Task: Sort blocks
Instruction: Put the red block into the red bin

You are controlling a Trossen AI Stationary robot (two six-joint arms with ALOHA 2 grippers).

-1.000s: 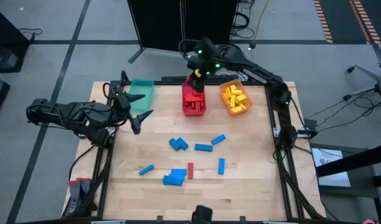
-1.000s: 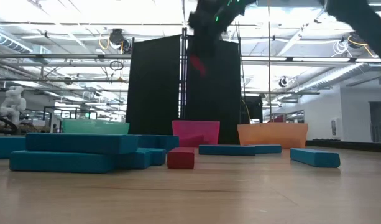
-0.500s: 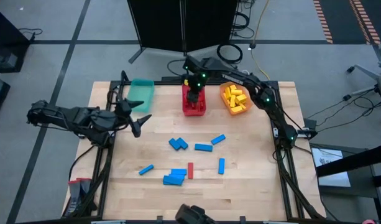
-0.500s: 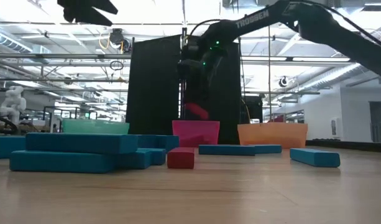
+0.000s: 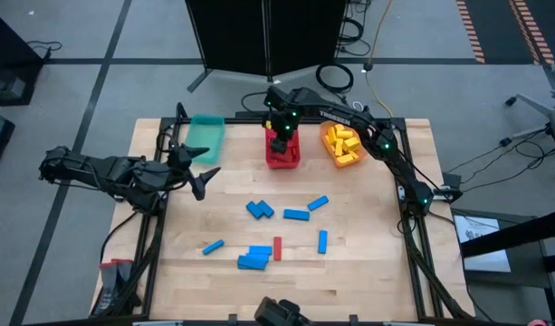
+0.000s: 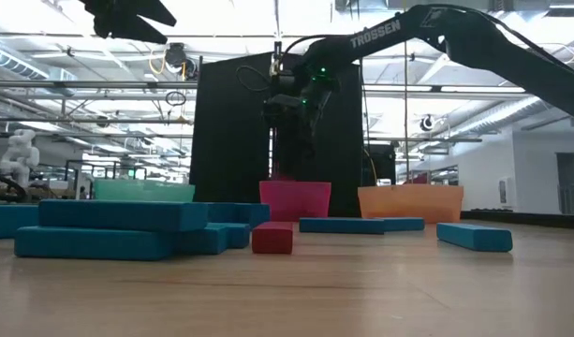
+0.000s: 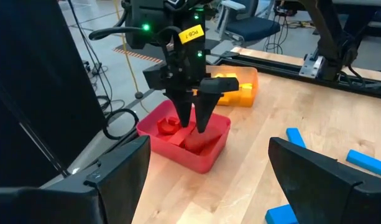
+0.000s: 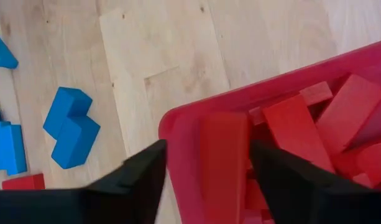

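Right gripper (image 7: 193,121) hangs over the red bin (image 5: 283,156), fingers pointing down into it and parted; a red block (image 8: 222,162) lies between the fingertips in the right wrist view, resting among the other red blocks in the bin, and I cannot tell whether the fingers touch it.

Near edge of the table (image 5: 368,281): a cluster of blue blocks (image 5: 253,258) with a single red block (image 5: 278,247) just beside it, standing lengthwise toward the bins. One blue block (image 5: 213,246) lies off to the left of the cluster, another (image 5: 322,240) to the right.

Mid-table: four more blue blocks, a pair touching (image 5: 259,209), one flat bar (image 5: 296,215), one angled bar (image 5: 318,203).

Far edge, three bins in a row: teal bin (image 5: 205,136) on the left, red bin in the middle with red blocks inside, orange bin (image 5: 342,144) on the right holding yellow blocks (image 5: 341,140).

Left gripper (image 5: 203,167) waits at the left side of the table, near the teal bin, raised off the surface, fingers spread wide with nothing between them.
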